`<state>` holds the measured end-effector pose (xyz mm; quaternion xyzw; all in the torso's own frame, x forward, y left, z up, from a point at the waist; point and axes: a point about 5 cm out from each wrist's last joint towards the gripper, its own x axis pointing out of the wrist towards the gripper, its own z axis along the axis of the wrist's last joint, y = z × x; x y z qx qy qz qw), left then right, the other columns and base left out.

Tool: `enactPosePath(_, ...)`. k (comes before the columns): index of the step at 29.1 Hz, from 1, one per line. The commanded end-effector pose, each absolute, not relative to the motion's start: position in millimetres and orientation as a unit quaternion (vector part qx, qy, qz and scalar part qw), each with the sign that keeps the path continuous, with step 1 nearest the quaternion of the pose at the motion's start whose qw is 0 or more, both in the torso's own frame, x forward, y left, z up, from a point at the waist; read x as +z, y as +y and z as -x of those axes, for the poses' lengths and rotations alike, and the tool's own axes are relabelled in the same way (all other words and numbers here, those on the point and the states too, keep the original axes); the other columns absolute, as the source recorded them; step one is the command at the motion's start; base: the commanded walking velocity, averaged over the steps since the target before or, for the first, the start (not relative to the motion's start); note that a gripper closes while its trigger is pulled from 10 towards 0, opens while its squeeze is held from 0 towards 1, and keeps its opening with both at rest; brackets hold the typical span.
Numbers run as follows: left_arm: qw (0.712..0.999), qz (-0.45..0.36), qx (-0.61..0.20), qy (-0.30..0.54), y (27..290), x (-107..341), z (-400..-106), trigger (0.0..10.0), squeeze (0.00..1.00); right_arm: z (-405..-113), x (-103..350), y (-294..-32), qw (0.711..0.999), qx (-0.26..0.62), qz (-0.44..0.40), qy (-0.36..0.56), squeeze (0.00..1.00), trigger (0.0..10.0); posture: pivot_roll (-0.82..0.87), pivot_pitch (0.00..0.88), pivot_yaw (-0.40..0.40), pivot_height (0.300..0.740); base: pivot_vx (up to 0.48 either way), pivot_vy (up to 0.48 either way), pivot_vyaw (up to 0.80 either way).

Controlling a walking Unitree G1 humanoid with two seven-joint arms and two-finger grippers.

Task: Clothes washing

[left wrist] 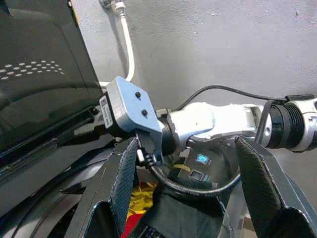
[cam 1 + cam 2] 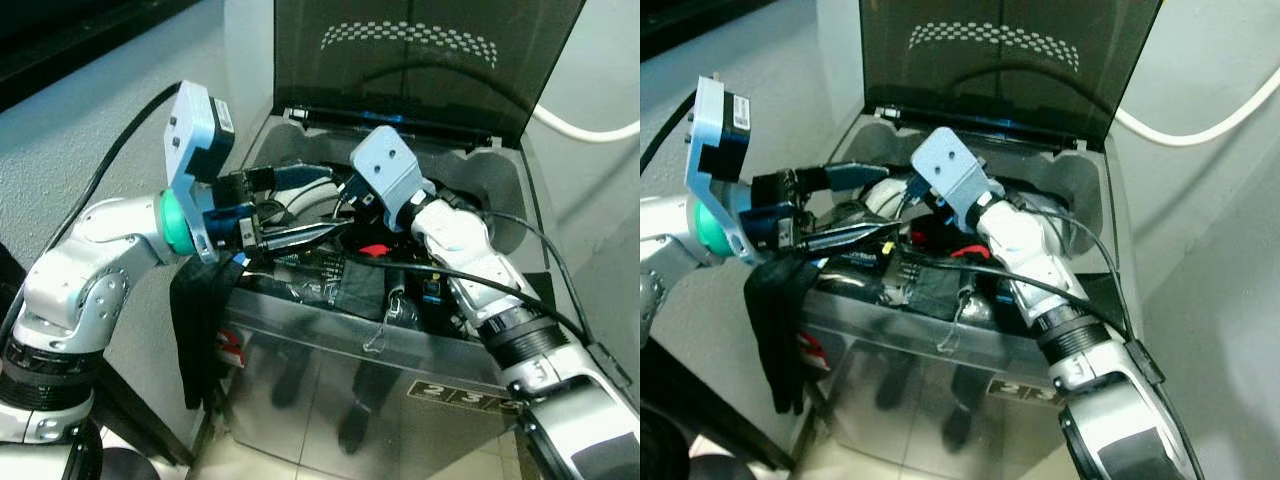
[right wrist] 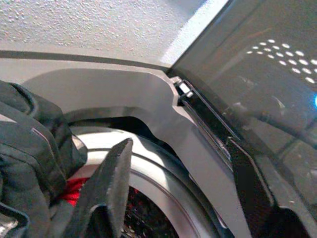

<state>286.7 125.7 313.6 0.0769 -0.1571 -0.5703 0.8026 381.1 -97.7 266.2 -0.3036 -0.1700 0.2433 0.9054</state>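
1. Left eye view, left of the frame: the left hand (image 2: pixel 300 235) reaches in sideways from the silver arm, level with the rim of the washing machine (image 2: pixel 330 345). Its two black fingers look parted here, and the left wrist view shows nothing clamped between, so I judge it open and empty, reaching in over the tub mouth.
2. Lower left: a black garment (image 2: pixel 200 330) hangs over the machine's front left corner, half out of the tub and trailing down the steel side. It probably needs tucking in before the wash can start.
3. Centre: dark clothes (image 2: pixel 340 285) are heaped in the tub mouth with a red item (image 2: pixel 373 250) showing among them. The load sits high, above the rim, which would explain why both arms are gathered here.
4. Upper centre: the lid (image 2: pixel 420 60) stands open and upright against the wall, giving access from above.
5. Centre right: the right hand (image 3: pixel 178 198) points sideways across the tub just behind the pile. In the right wrist view its fingers are spread wide and hold nothing, placed, I judge, to press or push the laundry deeper.
6. Upper right: a white hose (image 2: pixel 585 130) runs along the wall, apart from the work.
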Motion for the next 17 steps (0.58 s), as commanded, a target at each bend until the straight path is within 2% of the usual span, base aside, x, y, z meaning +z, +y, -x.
enactPosePath(1, 0.802, -0.074, -0.571, -0.157, 126, 314, -282, 10.0, 0.0, -380, 271, -98, 0.904, 0.256, 0.293, -0.176, 1.0, 10.0, 0.11, 0.034, 0.017, 0.74, 0.0, 0.0, 0.0)
enactPosePath(7, 0.807, -0.068, -0.566, -0.153, 125, 312, -279, 10.0, 0.0, -372, 286, -99, 0.906, 0.301, 0.224, -0.194, 1.0, 10.0, 0.11, 0.034, 0.014, 0.74, 0.0, 0.0, 0.0)
enactPosePath(9, 0.81, -0.069, -0.564, -0.146, 125, 310, -277, 10.0, 0.0, -350, 301, -102, 0.878, 0.393, 0.151, -0.227, 1.0, 10.0, 0.11, 0.038, 0.013, 0.74, 0.0, 0.0, 0.0)
enactPosePath(10, 0.813, -0.082, -0.56, -0.136, 128, 307, -277, 10.0, 0.0, -341, 295, -109, 0.86, 0.426, 0.171, -0.22, 0.0, 10.0, 0.11, 0.042, 0.015, 0.74, 0.0, 0.0, 0.0)
enactPosePath(12, 0.815, -0.092, -0.557, -0.129, 130, 306, -276, 10.0, 0.0, -337, 290, -113, 0.85, 0.445, 0.19, -0.209, 0.0, 10.0, 0.11, 0.042, 0.015, 0.74, 0.0, 0.0, 0.0)
enactPosePath(13, 0.829, -0.122, -0.533, -0.115, 138, 303, -279, 10.0, 0.0, -334, 269, -125, 0.838, 0.463, 0.238, -0.163, 0.0, 10.0, 0.11, 0.046, 0.019, 0.74, 0.0, 0.0, 0.0)
enactPosePath(16, 0.836, -0.129, -0.52, -0.117, 142, 304, -281, 10.0, 0.0, -332, 262, -128, 0.834, 0.469, 0.25, -0.147, 0.0, 10.0, 0.11, 0.049, 0.022, 0.74, 0.0, 0.0, 0.0)
enactPosePath(17, 0.857, -0.127, -0.483, -0.123, 150, 311, -286, 10.0, 0.0, -328, 252, -134, 0.83, 0.477, 0.26, -0.126, 0.0, 10.0, 0.11, 0.052, 0.025, 0.74, 0.0, 0.0, 0.0)
